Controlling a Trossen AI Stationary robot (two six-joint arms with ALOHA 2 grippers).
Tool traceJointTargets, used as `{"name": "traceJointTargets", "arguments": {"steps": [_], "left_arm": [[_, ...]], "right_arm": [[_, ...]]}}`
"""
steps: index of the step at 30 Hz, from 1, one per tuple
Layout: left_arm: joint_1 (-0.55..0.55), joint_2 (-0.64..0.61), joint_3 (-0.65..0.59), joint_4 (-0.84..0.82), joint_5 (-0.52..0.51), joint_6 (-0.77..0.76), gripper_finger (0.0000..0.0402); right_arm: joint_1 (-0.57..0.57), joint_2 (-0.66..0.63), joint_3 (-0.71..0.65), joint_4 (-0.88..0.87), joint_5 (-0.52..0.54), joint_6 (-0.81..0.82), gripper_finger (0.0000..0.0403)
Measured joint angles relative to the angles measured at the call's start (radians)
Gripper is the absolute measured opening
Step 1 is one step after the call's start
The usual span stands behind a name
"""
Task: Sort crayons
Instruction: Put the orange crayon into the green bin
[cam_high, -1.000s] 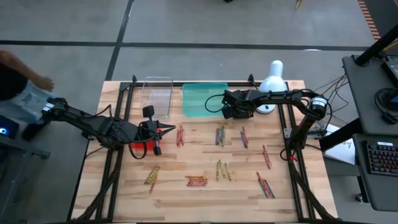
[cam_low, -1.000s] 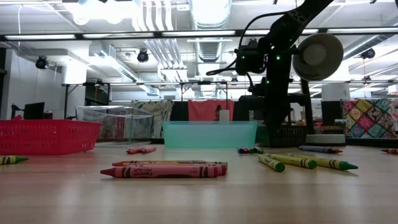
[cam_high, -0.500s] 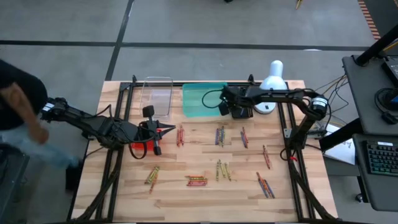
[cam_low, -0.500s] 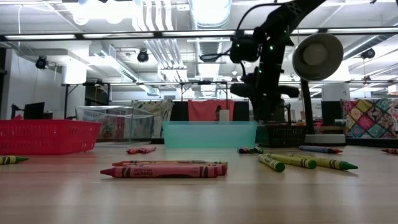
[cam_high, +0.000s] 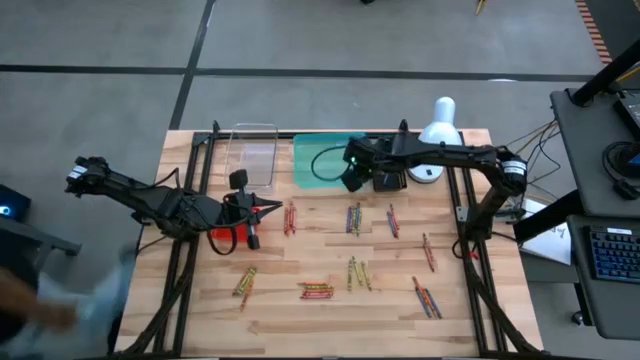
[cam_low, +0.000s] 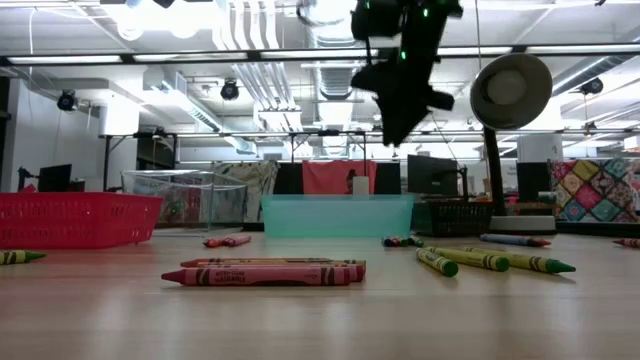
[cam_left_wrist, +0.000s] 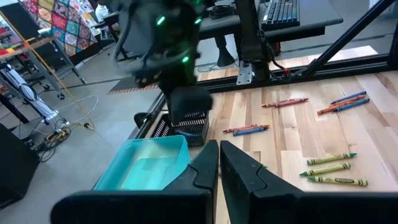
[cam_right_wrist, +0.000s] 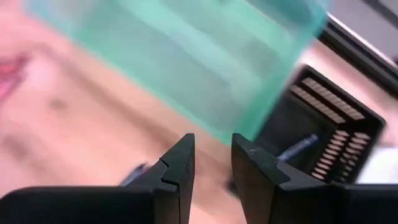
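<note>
Most crayons lie loose beside the teal tray, above which the right gripper hovers parted, empty

overhead looking down, table-level sideways, both sharing teal tray

two arms; nine crayon groups; one teal tray

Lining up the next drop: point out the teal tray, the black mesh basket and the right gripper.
teal tray (cam_high: 310, 160): high view, on its bare floor.
black mesh basket (cam_right_wrist: 323, 137): right wrist view, on its mesh wall.
right gripper (cam_right_wrist: 210, 163): right wrist view, midway between its open fingertips.
</note>
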Motion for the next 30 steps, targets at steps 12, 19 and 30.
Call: {"name": "traceJointTargets", "arguments": {"steps": [12, 19, 30], "left_arm": [[0.000, 0.061, 0.000, 0.032, 0.001, -0.128, 0.0000], [0.000, 0.160, 0.013, 0.039, 0.008, -0.313, 0.0000], [-0.001, 0.247, 0.047, -0.088, 0.116, -0.705, 0.0000]], "right_arm": [[0.373, -0.040, 0.001, 0.007, 0.003, -0.232, 0.0082], [0.573, -0.047, -0.026, 0.077, 0.003, -0.379, 0.0069], [0.704, -0.116, -0.093, 0.177, 0.014, -0.386, 0.0068]]}}
